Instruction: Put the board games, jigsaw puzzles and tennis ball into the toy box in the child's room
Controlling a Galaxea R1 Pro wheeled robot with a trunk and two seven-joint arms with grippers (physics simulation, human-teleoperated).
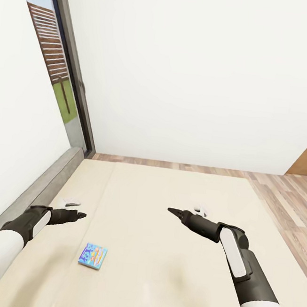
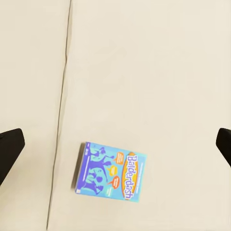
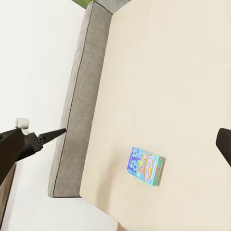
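Lying flat on the beige mattress of the bed point(image 1: 171, 250), the blue board game point(image 1: 92, 256) is nearer the headboard point(image 1: 41, 184) side and the near edge. Its long axis runs roughly from left to right, a little tilted. The left wrist view lets one read "Balderdash" on the box point(image 2: 111, 172); the head view is too small for this. The left pincer point(image 1: 77, 215) hovers above the mattress, released. The right pincer point(image 1: 175, 212) also hovers, released. The right wrist view shows the box point(image 3: 146, 166) near a mattress corner.
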